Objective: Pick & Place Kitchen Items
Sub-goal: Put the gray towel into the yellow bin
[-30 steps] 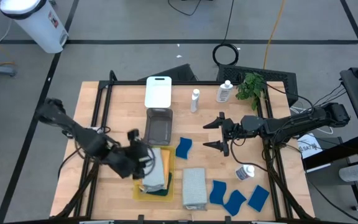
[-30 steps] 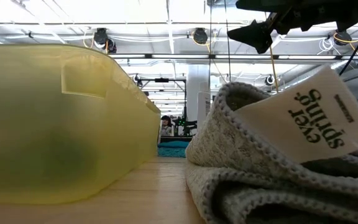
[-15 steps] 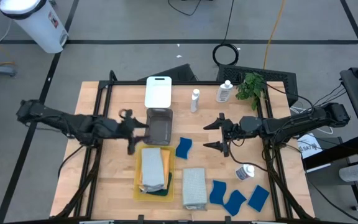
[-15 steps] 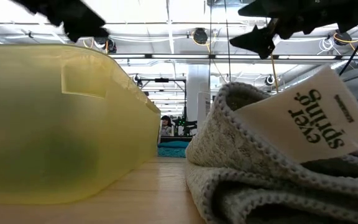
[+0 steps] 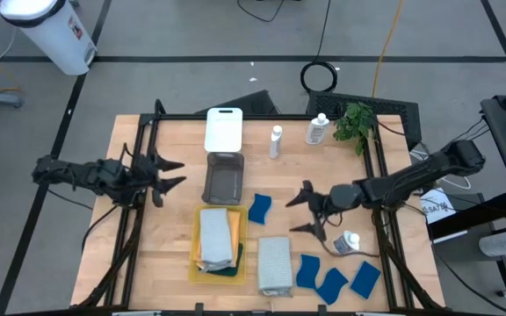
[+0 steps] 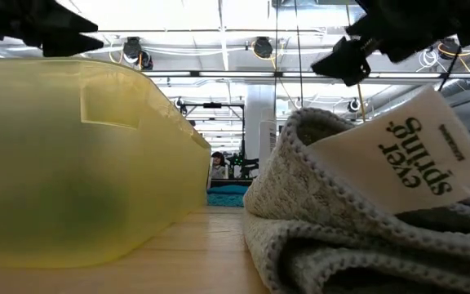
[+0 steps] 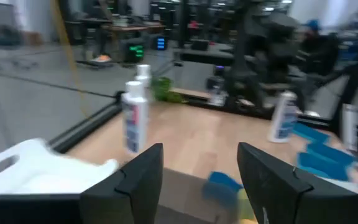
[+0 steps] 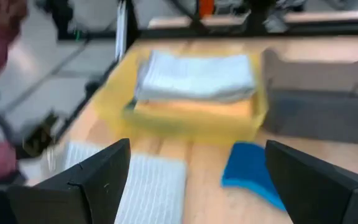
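A yellow tray (image 5: pixel 195 263) near the front holds a stack of folded cloths: pale grey (image 5: pixel 216 237) on top, orange under it, dark teal (image 5: pixel 228 273) at the bottom. It also shows in the right wrist view (image 8: pixel 191 121). A second pale grey cloth (image 5: pixel 273 263) lies on the table to its right. Several blue sponges (image 5: pixel 260 207) (image 5: pixel 332 283) and three white bottles (image 5: pixel 276 140) (image 5: pixel 318 130) (image 5: pixel 348 243) lie about. My left gripper (image 5: pixel 173 173) is open and empty, left of the grey tray. My right gripper (image 5: pixel 299 211) is open and empty, right of a blue sponge.
A grey tray (image 5: pixel 223 177) and a white tray (image 5: pixel 223 129) stand behind the yellow one. A green plant (image 5: pixel 354 118) is at the far right corner. One bottle stands upright near my right arm. Bare wood shows at the table's left.
My left gripper has drawn back from above the yellow tray toward the table's far left, leaving the pale grey cloth lying in the tray. My right gripper has gone a little toward the table's near edge and has tipped lower.
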